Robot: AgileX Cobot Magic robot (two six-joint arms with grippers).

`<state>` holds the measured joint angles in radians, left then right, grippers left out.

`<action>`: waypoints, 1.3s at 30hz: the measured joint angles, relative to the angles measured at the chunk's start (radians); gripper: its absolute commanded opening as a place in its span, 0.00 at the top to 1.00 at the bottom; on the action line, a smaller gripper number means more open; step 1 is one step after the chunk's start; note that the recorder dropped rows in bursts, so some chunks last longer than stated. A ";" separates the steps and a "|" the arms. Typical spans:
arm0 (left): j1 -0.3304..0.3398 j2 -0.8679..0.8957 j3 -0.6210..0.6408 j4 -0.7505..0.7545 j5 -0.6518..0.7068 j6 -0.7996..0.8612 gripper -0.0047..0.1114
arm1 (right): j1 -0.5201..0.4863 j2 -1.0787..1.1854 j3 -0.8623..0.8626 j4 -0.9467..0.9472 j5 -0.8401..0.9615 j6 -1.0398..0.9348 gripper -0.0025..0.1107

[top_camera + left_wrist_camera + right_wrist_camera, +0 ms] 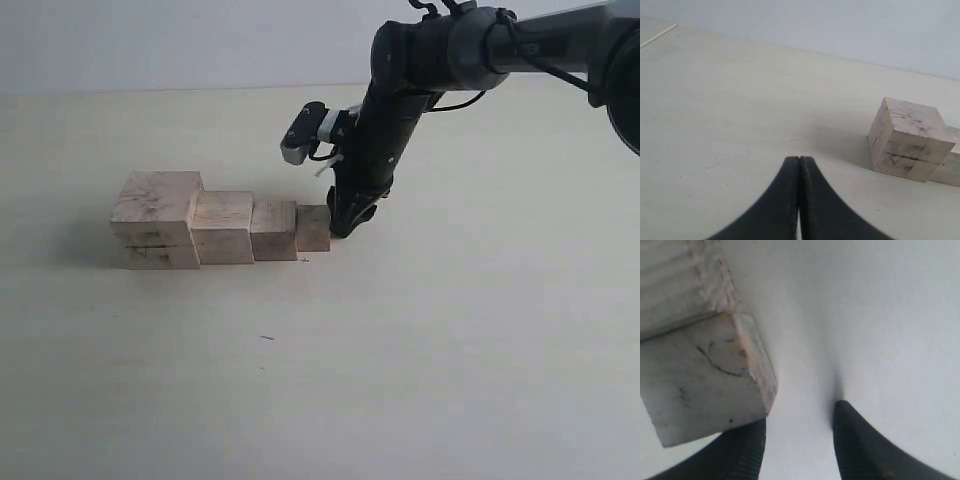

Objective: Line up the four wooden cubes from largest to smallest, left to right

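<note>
Pale beige tabletop (450, 350): four pale unpainted wooden cubes (223, 226) in touching row, largest L to smallest R in ext. view. R gripper (345, 222) jaws apart, empty, just beside smallest cube (313, 227). L gripper (799, 159) closed, empty, off the row.

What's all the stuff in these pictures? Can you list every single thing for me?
wooden cubes: four, pale wood, side by side in a row on the table, biggest at the left of the outside view, smallest at the right
table: one, cream, under everything
wall: one, pale grey, behind the table
right arm: one, black, reaching down from the upper right
right claw: one, black, open, down at the table beside the smallest cube
left claw: one, black, shut, over bare table, apart from the biggest cube
</note>
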<state>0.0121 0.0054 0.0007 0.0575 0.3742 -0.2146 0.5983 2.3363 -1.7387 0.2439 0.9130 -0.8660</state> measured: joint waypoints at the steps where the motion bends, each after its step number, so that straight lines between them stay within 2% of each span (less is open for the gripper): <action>1: 0.000 0.000 0.000 0.000 0.000 0.000 0.96 | 0.000 0.000 0.000 0.005 0.000 0.000 0.61; 13: 0.000 0.000 0.000 0.000 0.000 0.000 0.96 | 0.000 -0.004 0.000 -0.027 0.012 0.002 0.61; 19: 0.000 0.000 0.000 0.000 0.000 0.000 0.96 | 0.000 -0.084 0.000 -0.055 0.032 0.046 0.61; 21: 0.000 0.000 0.000 0.000 0.000 0.000 0.96 | 0.000 -0.119 0.000 -0.096 0.038 0.092 0.68; 24: 0.000 0.000 0.000 0.000 0.000 0.000 0.96 | 0.000 -0.170 0.000 -0.170 0.073 0.215 0.98; 28: 0.000 0.000 0.000 0.000 0.000 0.000 0.96 | 0.000 -0.240 0.000 -0.150 0.102 0.306 0.98; 34: 0.000 0.000 0.000 0.000 0.000 0.000 0.96 | 0.000 -0.333 0.028 0.042 0.100 0.405 0.98; 39: 0.000 0.000 0.000 0.000 0.000 0.000 0.96 | 0.000 -0.477 0.180 0.127 -0.040 0.492 0.98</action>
<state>0.0121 0.0054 0.0007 0.0575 0.3742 -0.2146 0.5983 1.8588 -1.5583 0.3710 0.8730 -0.3737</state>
